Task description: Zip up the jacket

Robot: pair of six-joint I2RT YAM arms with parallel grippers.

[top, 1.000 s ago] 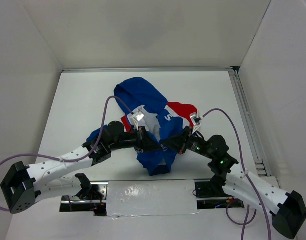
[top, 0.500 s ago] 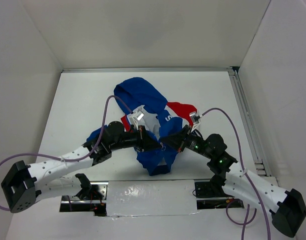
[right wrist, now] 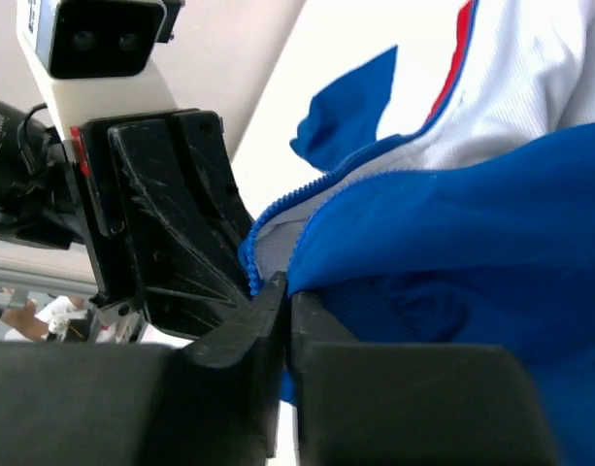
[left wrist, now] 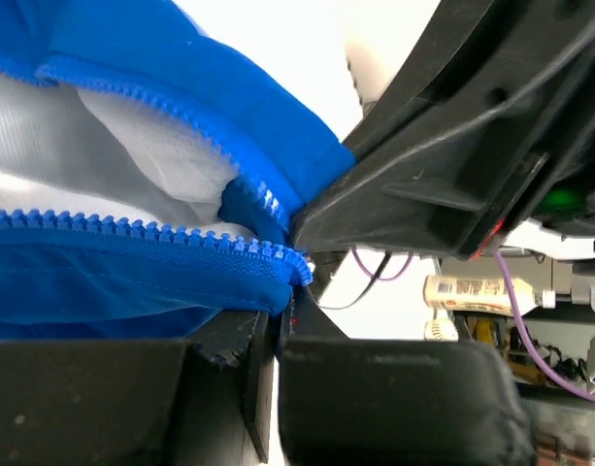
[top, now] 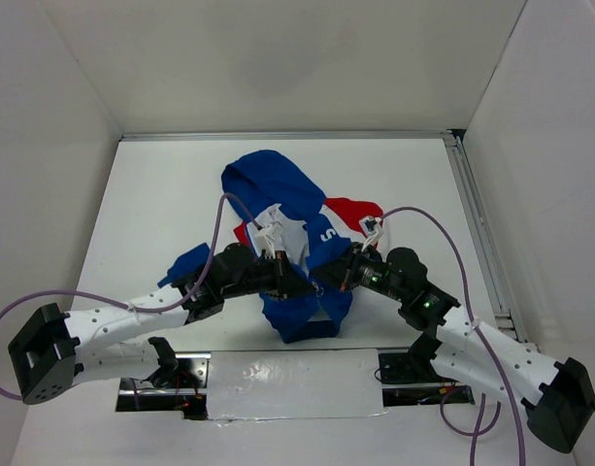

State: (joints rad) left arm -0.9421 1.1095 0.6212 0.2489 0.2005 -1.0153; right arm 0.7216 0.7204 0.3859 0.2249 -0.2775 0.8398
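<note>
The jacket (top: 297, 209) lies crumpled in the middle of the white desk (top: 151, 194). Its blue hood (top: 263, 180) is towards the far side and its lower edge (top: 302, 325) is towards the arm bases. A red panel (top: 350, 209) and a blue panel (top: 295, 233) with a white letter on it show near the chest. The front is bunched up between the two arms, and the overhead view does not show how far it is zipped.

The left gripper (top: 295, 282) reaches in from the left and meets the lower front of the jacket. In its wrist view the fingers (left wrist: 375, 388) are pressed together, and the end of a blue row of zipper teeth (left wrist: 151, 233) sits right at their tips, so the gripper looks clamped on that edge. A second row of teeth (left wrist: 142, 107) runs above it, with white lining between the two rows.

The right gripper (top: 328, 282) comes in from the right, tip to tip with the left one. Its fingers (right wrist: 394, 408) are together with only a thin slit between them. Blue cloth sits at that slit, so it appears pinched on the jacket's other front edge. The two grippers are just beside each other, nearly touching.
</note>
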